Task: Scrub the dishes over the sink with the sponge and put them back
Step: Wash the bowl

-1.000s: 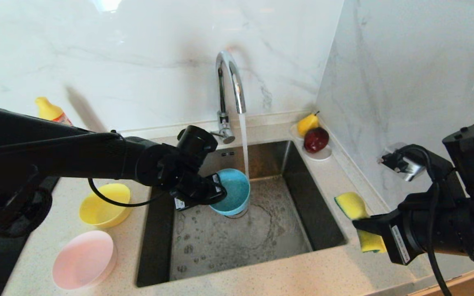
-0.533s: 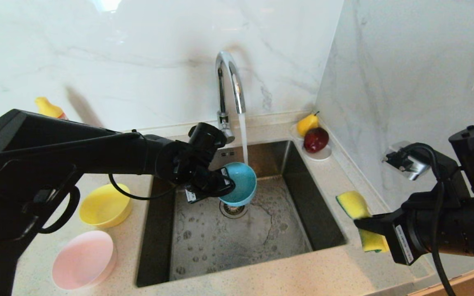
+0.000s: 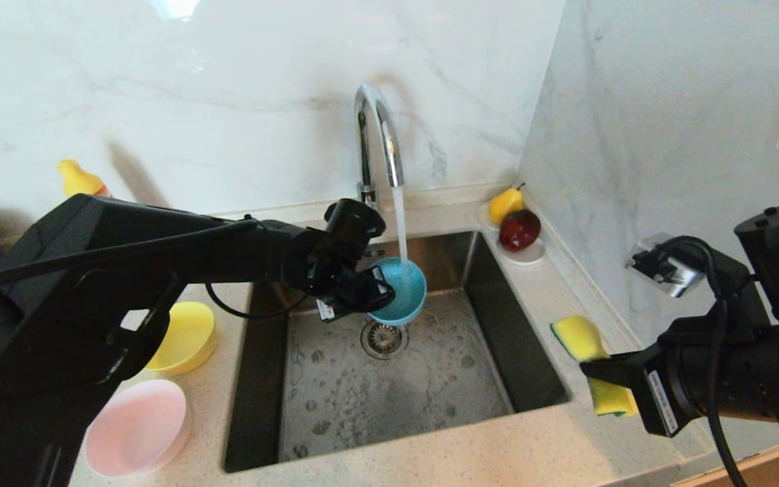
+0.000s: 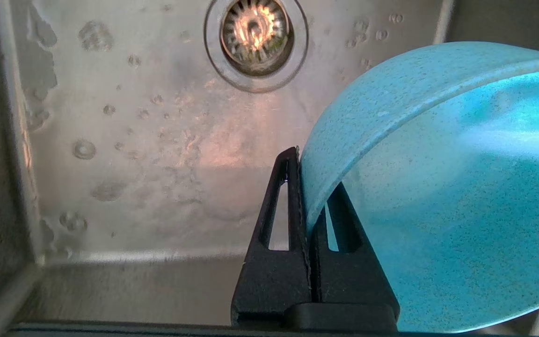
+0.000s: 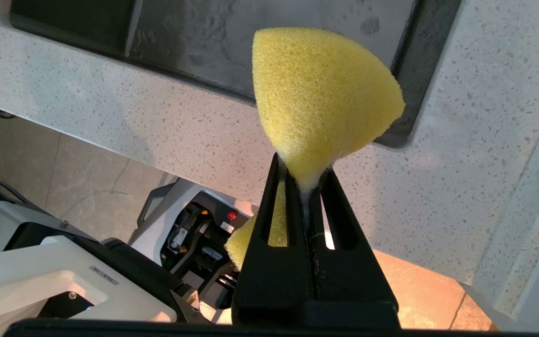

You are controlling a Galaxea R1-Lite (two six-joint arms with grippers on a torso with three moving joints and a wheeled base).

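My left gripper [image 3: 381, 295] [image 4: 312, 185] is shut on the rim of the light blue bowl [image 3: 404, 295] [image 4: 438, 210]. It holds the bowl tilted above the sink [image 3: 430, 385] [image 4: 157, 140], under the running water, just behind the drain strainer [image 3: 383, 337] [image 4: 255, 32]. Over the counter right of the sink, my right gripper [image 3: 591, 369] [image 5: 304, 171] is shut on the yellow sponge [image 3: 580, 338] [image 5: 321, 93], squeezing its middle. The yellow bowl [image 3: 190, 335] and the pink bowl [image 3: 136, 426] rest on the counter left of the sink, partly behind my left arm.
The curved faucet [image 3: 379, 135] pours a stream into the blue bowl. A white saucer [image 3: 528, 256] with a pear and a red fruit sits at the sink's back right corner. A yellow bottle [image 3: 78, 179] stands at the back left. Marble walls close the back and right.
My left gripper has carried the blue bowl back toward the faucet, into the water stream, uncovering the drain. The right gripper with the sponge has stayed still.
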